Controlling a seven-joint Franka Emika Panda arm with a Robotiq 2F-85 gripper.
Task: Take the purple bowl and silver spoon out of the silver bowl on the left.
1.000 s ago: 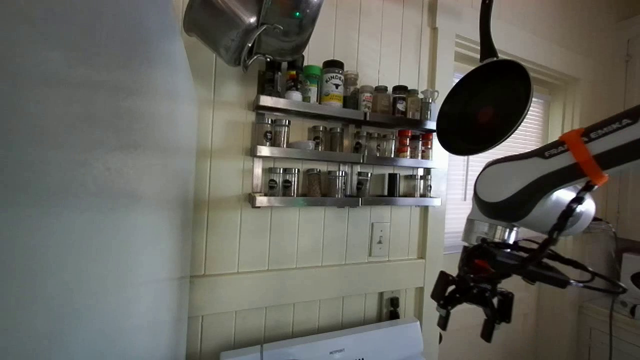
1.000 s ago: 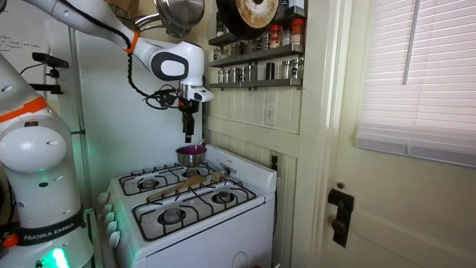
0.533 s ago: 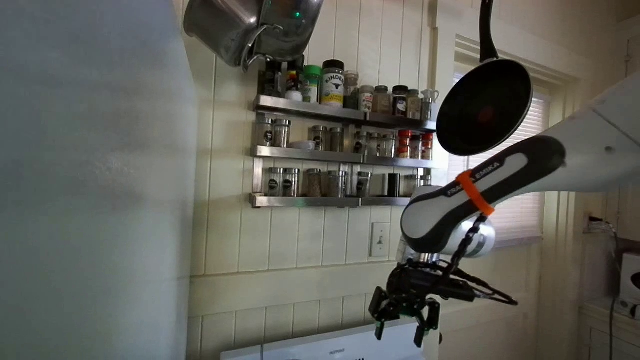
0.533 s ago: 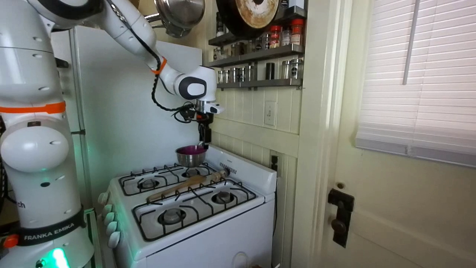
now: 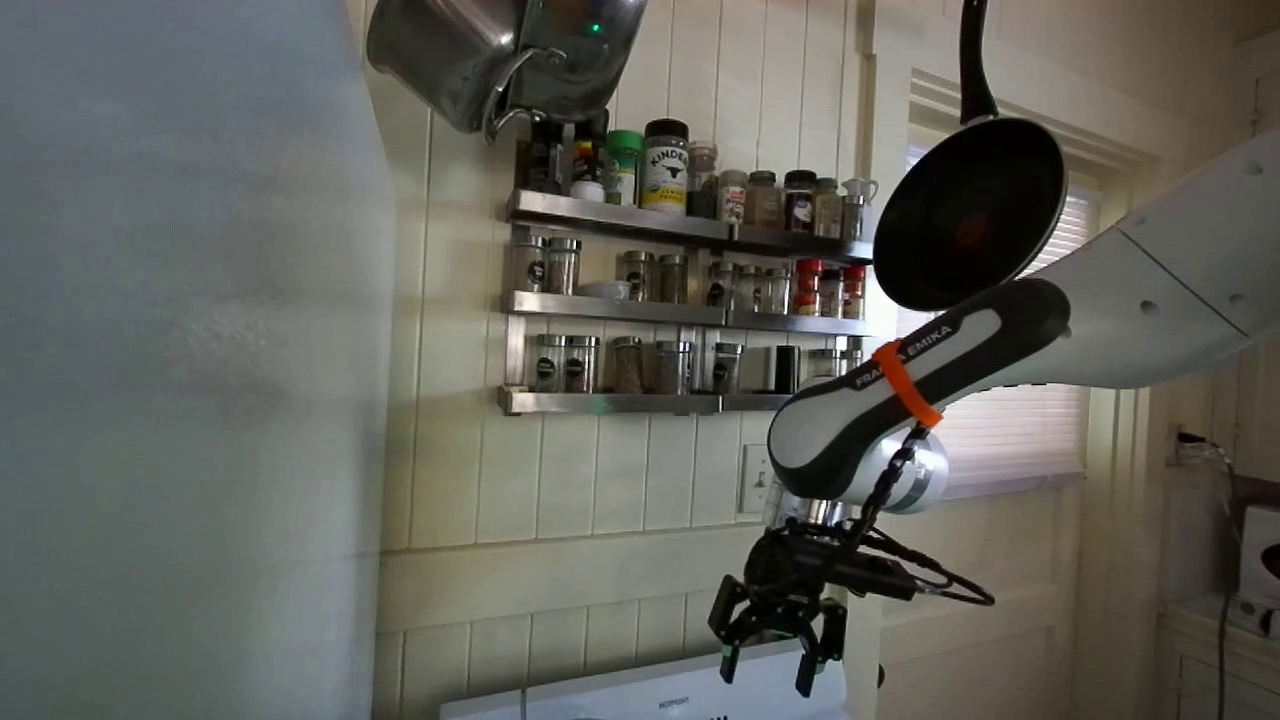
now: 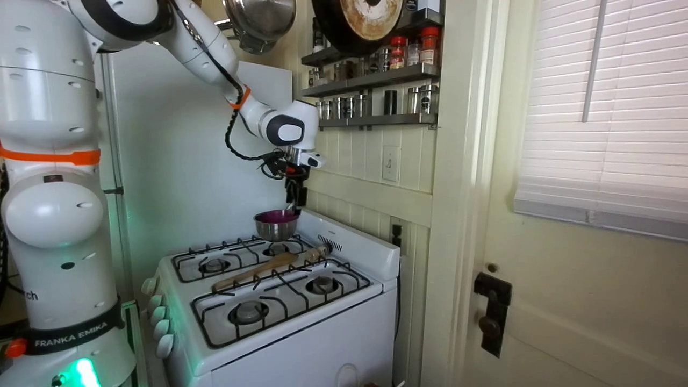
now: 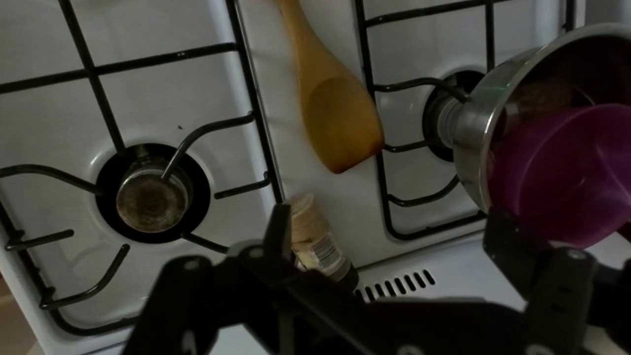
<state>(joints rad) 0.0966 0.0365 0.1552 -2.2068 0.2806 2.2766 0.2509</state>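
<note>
The silver bowl (image 6: 275, 231) sits on a back burner of the stove, with the purple bowl (image 6: 276, 216) inside it. The silver spoon's handle (image 6: 291, 206) shows only as a small bit at the rim, partly covered by my gripper. In the wrist view the silver bowl (image 7: 471, 143) and purple bowl (image 7: 562, 182) are at the right, tilted and cut off by the edge; the spoon cannot be made out there. My gripper (image 5: 766, 684) is open and empty. In the wrist view its fingers (image 7: 389, 219) are wide apart, the right one overlapping the purple bowl's lower edge.
A wooden spoon (image 7: 340, 123) and a spice bottle (image 7: 320, 241) lie between the burner grates. The stove's backguard (image 6: 349, 242) rises behind. Spice shelves (image 6: 371, 119) are on the wall above, and a dark pan (image 5: 970, 215) hangs nearby. The fridge (image 6: 177, 161) stands beside the stove.
My arm has moved forward and down, bringing the gripper from above the bowls to beside the spoon handle at their rim. The motion slows in the last half second. The bowls have not moved.
</note>
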